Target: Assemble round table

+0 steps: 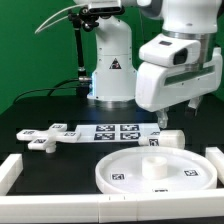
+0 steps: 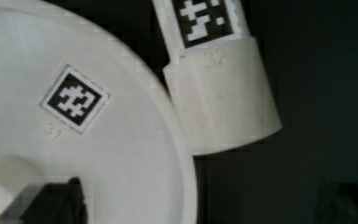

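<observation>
The large rimmed round disc [image 1: 155, 172] lies flat on the black table at the front, with a raised hub in its middle. The short cylinder leg [image 1: 167, 138] lies on its side just behind the disc. The flat cross-shaped base [image 1: 48, 137] lies at the exterior view's left. My gripper [image 1: 170, 118] hangs just above the leg, open and empty. In the wrist view the disc [image 2: 69, 110] and the leg [image 2: 220, 95] lie side by side below my gripper [image 2: 202, 208]. Its dark fingertips [image 2: 43, 200] stand wide apart.
The marker board [image 1: 115, 129] lies flat between the base and the leg. White border blocks [image 1: 10, 172] line the table's left side, front and right [image 1: 214, 155]. The arm's pedestal [image 1: 110, 75] stands at the back.
</observation>
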Robot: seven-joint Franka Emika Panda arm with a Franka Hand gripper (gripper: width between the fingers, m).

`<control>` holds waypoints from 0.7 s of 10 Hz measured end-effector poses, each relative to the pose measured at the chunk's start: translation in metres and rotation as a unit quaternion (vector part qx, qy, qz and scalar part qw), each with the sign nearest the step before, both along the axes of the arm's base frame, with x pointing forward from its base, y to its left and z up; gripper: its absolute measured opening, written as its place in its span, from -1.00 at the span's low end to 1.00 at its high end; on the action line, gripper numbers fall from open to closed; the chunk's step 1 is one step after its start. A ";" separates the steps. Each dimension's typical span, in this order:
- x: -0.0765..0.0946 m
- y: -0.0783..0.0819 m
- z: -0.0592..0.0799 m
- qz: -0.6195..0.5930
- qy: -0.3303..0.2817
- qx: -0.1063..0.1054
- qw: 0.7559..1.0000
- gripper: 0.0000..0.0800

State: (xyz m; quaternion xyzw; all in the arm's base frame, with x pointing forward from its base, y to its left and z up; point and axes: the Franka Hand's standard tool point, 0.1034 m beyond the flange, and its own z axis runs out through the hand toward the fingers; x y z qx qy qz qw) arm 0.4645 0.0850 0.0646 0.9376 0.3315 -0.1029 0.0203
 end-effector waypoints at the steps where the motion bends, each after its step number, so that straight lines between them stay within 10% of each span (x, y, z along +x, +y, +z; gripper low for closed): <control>1: 0.000 -0.003 -0.003 0.004 0.015 -0.011 1.000 0.62; 7: -0.014 0.004 -0.019 -0.005 0.158 -0.080 0.984 0.62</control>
